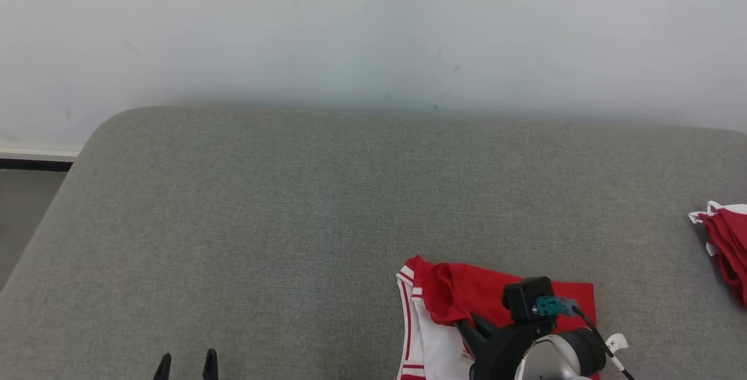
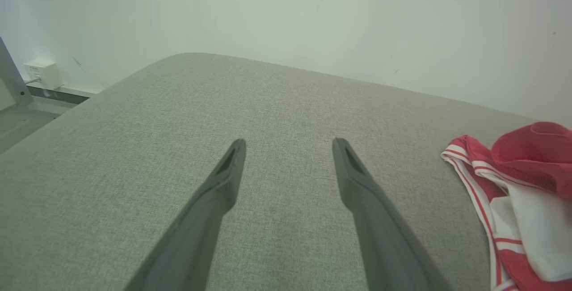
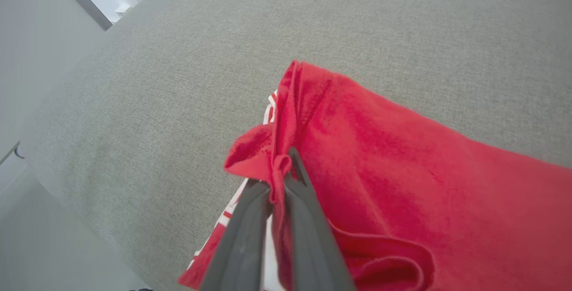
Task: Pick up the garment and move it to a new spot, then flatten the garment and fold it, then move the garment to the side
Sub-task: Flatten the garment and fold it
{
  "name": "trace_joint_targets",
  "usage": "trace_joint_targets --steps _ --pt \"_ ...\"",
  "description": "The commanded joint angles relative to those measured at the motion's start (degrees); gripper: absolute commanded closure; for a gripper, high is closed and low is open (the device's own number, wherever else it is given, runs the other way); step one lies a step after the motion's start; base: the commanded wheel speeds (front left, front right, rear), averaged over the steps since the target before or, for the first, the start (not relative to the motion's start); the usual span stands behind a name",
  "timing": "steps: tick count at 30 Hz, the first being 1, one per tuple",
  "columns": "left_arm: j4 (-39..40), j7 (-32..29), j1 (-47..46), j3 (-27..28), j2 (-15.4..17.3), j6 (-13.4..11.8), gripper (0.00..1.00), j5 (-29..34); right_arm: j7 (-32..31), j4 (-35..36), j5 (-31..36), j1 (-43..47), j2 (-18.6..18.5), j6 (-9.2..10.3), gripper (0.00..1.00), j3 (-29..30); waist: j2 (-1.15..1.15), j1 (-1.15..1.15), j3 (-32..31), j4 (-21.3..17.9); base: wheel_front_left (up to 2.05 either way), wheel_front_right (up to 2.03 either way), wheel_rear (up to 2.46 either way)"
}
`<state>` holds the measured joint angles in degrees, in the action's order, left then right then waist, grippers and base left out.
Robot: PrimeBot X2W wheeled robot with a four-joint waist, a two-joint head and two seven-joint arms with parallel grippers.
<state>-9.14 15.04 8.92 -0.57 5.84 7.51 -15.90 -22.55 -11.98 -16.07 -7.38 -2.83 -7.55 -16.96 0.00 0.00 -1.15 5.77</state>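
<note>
Pinching the garment (image 3: 402,170), the right gripper (image 3: 279,170) sits clamped.

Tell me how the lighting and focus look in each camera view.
Head view: soft, even light, no glare, faint shadow where the wall meets the cushion. Left wrist view: wide-angle bows the cushion edge. Right wrist view: the garment looks saturated, weave smeared.

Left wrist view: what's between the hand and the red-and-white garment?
Just bare grey woven cushion between the left hand and red-and-white cloth garment, left wrist view.
</note>
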Motion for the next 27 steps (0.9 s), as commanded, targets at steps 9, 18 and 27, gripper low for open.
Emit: trace_joint_targets --steps 9,18,27 --pt "-0.55 0.16 0.49 -0.61 0.12 -0.04 0.00 -0.09 2.95 -6.69 -2.84 -3.37 -0.11 0.14 1.00 -2.15 0.00 0.00 -0.18 2.18 0.00 0.00 0.00" --pt "-0.66 0.16 0.94 -0.57 0.16 -0.05 0.00 -0.11 6.79 -13.06 -5.32 -5.55 -0.11 0.14 0.00 -3.20 0.00 0.00 -0.52 3.45 0.00 0.00 0.00" --pt "-0.17 0.16 1.18 0.33 -0.11 -0.05 0.00 -0.07 10.86 -11.24 -9.87 -7.98 -0.12 0.14 0.00 -3.32 0.00 0.00 -0.48 2.38 0.00 0.00 0.00"
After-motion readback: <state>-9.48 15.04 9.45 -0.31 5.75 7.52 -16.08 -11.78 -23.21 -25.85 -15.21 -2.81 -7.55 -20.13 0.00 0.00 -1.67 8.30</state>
